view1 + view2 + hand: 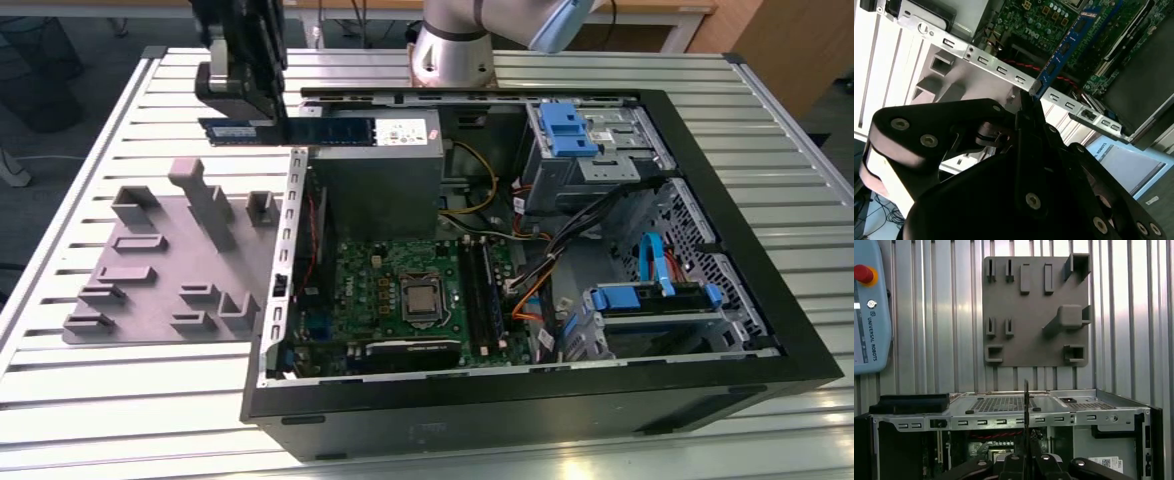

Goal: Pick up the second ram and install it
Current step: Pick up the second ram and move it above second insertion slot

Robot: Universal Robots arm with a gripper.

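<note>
Ram stick clamped between fingers, carried above the open computer case.

Fingers pinched together partway along the second ram in the exterior view, the longer part of the stick reaching out level toward the exterior view's right, over the case's rear wall and the grey power supply. Seen edge-on as a thin dark line rising from between the fingers in the first wrist view; seen as a long blue board with black chips running away from the fingers in the second wrist view. Below and beyond the fingers, green motherboard inside the case. Off to the side of the fingers, grey plastic tray with upright blocks lying on the ribbed metal counter, just beside the case.
</note>
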